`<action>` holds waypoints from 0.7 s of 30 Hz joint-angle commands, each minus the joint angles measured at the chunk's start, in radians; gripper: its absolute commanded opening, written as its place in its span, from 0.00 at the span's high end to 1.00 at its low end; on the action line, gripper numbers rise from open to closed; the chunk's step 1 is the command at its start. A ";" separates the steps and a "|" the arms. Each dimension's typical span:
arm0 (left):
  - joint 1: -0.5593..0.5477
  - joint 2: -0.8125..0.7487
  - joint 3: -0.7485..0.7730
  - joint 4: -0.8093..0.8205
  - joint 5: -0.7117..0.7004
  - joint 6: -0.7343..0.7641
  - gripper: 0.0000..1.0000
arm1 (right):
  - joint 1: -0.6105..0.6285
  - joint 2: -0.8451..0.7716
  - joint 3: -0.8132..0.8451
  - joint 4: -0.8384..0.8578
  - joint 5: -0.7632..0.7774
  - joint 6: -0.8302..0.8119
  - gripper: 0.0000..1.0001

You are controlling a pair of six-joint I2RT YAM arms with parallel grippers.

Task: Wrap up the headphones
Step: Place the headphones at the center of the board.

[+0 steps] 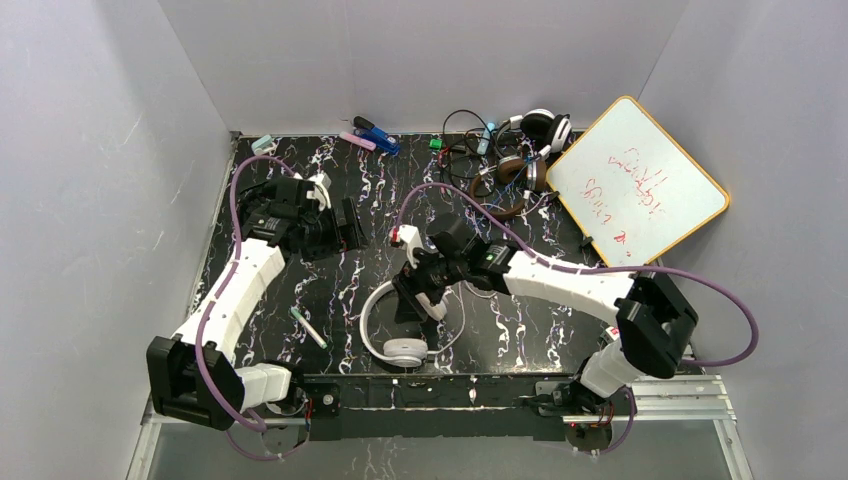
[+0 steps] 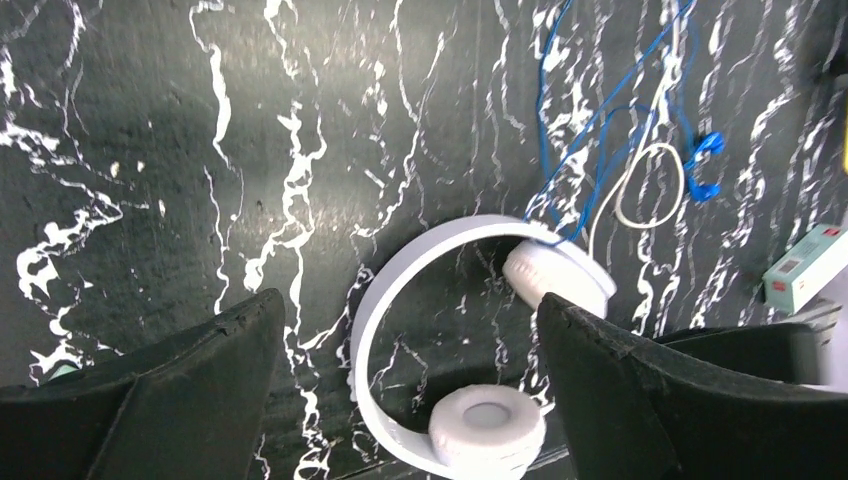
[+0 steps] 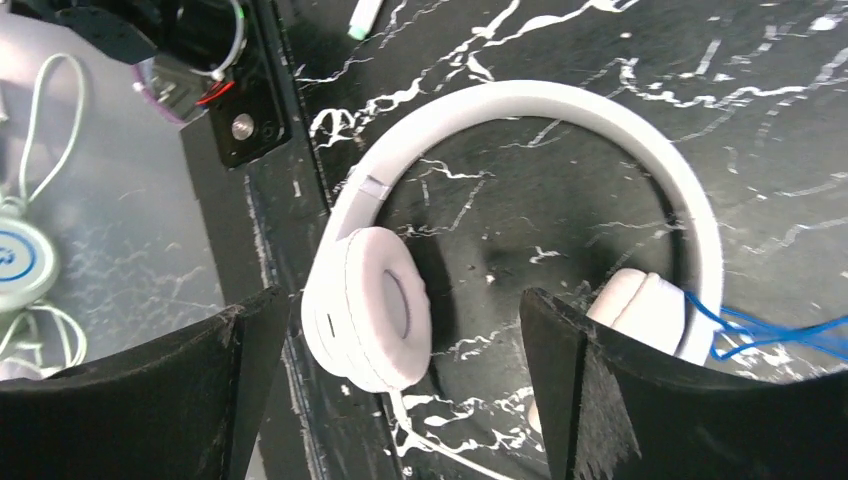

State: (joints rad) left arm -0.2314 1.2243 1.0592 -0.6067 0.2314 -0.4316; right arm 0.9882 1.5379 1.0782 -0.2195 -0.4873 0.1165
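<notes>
One white headset (image 3: 560, 105) under open R gripper (image 3: 398, 305).

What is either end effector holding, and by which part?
Nothing. The left end effector and right end effector are both open; the white headphones lie loose on the table.

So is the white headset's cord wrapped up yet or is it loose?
Loose: the white headset lies flat with a bare band, and thin cord sprawls across the table beside it.
</notes>
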 commanded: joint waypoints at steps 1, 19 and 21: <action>0.003 0.004 -0.067 -0.014 0.028 0.049 0.07 | -0.005 -0.112 -0.056 0.147 0.165 0.031 0.06; -0.316 -0.103 -0.292 -0.008 -0.309 -0.146 0.18 | -0.134 -0.308 -0.228 0.154 0.654 0.255 0.01; -0.353 -0.087 -0.297 -0.010 -0.353 -0.153 0.18 | -0.152 -0.297 -0.224 0.138 0.656 0.283 0.01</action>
State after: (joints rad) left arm -0.5213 1.1389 0.7750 -0.6022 0.0227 -0.5468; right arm 0.8642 1.2385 0.8551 -0.1024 0.1127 0.3294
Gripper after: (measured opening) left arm 0.823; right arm 0.985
